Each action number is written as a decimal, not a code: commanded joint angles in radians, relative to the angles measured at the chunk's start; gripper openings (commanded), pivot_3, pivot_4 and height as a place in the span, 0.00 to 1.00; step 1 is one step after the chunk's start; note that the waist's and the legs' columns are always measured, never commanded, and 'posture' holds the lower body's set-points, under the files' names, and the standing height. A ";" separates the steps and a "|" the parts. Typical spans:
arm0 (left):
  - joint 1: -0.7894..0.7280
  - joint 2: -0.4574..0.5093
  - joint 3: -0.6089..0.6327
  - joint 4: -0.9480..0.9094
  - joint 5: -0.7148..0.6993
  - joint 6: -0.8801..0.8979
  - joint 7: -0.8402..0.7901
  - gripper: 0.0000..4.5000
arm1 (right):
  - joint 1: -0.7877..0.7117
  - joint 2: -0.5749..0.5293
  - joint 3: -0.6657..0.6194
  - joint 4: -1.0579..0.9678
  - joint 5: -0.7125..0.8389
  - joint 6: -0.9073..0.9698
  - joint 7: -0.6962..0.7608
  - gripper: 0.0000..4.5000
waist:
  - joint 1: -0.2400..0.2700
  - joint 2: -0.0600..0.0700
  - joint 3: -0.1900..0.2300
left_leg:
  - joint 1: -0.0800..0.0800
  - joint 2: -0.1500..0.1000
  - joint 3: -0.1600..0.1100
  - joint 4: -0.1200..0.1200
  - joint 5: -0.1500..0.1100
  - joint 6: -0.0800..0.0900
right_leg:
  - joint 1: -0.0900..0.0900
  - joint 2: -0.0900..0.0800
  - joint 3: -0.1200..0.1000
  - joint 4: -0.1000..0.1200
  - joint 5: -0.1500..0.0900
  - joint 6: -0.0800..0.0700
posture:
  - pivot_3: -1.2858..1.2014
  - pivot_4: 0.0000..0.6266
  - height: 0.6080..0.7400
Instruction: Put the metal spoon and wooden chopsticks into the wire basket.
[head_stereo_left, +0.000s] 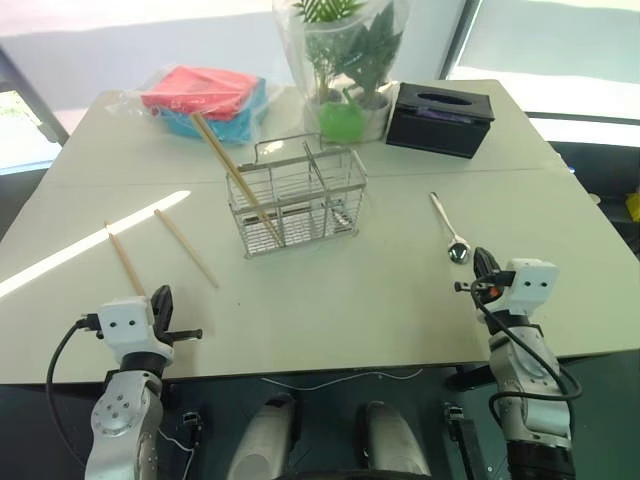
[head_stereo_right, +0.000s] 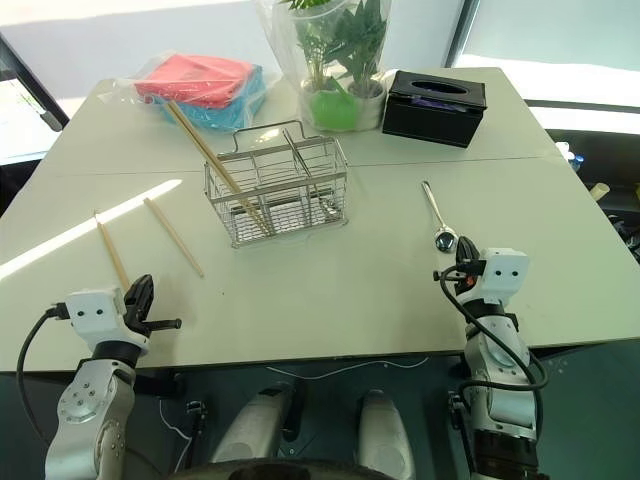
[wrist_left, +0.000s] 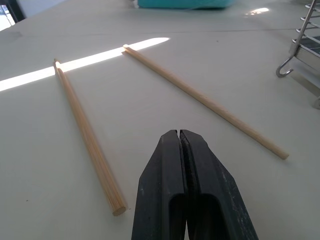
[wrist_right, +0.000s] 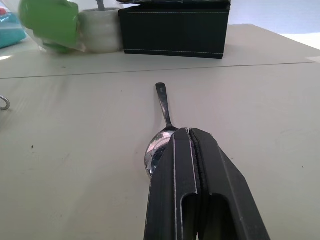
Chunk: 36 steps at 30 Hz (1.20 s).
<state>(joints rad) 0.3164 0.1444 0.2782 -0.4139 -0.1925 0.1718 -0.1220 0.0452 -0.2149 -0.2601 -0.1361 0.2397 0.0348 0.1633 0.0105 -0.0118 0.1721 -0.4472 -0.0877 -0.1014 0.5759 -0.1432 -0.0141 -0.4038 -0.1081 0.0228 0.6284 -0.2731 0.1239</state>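
Observation:
The wire basket (head_stereo_left: 297, 196) stands mid-table with two wooden chopsticks (head_stereo_left: 232, 172) leaning inside it, sticking out toward the back left. Two more chopsticks (head_stereo_left: 185, 246) (head_stereo_left: 125, 259) lie flat on the table's left side, also seen as the right-hand chopstick (wrist_left: 202, 99) and the left-hand chopstick (wrist_left: 88, 136) in the left wrist view. My left gripper (head_stereo_left: 160, 302) is shut and empty at the front edge, just short of their near ends. The metal spoon (head_stereo_left: 447, 228) lies right of the basket, bowl toward me. Right in front of the spoon bowl (wrist_right: 156, 148) sits my right gripper (head_stereo_left: 484, 264), shut and empty.
A black tissue box (head_stereo_left: 440, 118) and a potted plant in plastic wrap (head_stereo_left: 343, 60) stand at the back. A bag of red and blue cloths (head_stereo_left: 205, 97) lies at the back left. The table's front edge (head_stereo_left: 330, 367) runs just under both grippers.

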 joint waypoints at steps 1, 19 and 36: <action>0.001 0.002 0.009 -0.014 -0.009 0.003 0.003 0.01 | 0.003 0.003 -0.011 -0.051 0.006 -0.017 -0.003 0.00 | 0.000 0.000 0.000 | 0.000 0.000 0.000 0.000 0.000 0.000 | 0.000 0.000 0.000 0.000 0.000 0.000 | 0.52 0.24 1.00; -0.003 0.009 0.014 -0.009 -0.004 -0.016 -0.002 0.01 | -0.002 -0.002 -0.013 -0.041 0.006 -0.019 0.000 0.00 | 0.000 0.000 0.000 | -0.002 0.000 0.000 0.000 0.000 0.000 | -0.002 0.000 0.000 0.000 0.000 0.000 | 0.52 0.24 1.00; -0.109 0.316 0.107 -0.108 -0.274 0.219 -0.277 0.01 | -0.046 -0.025 -0.020 -0.010 0.004 -0.010 0.014 0.00 | -0.001 0.001 0.001 | -0.002 0.000 -0.001 0.000 0.000 0.000 | -0.002 0.000 -0.001 0.000 0.000 0.000 | 0.52 0.24 1.00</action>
<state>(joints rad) 0.2376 0.4049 0.3294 -0.4562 -0.3851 0.3427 -0.3342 0.0169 -0.2211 -0.2613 -0.1314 0.2394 0.0350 0.1720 0.0100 -0.0105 0.1728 -0.4491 -0.0876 -0.1020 0.5755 -0.1432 -0.0141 -0.4061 -0.1079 0.0218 0.6291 -0.2731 0.1236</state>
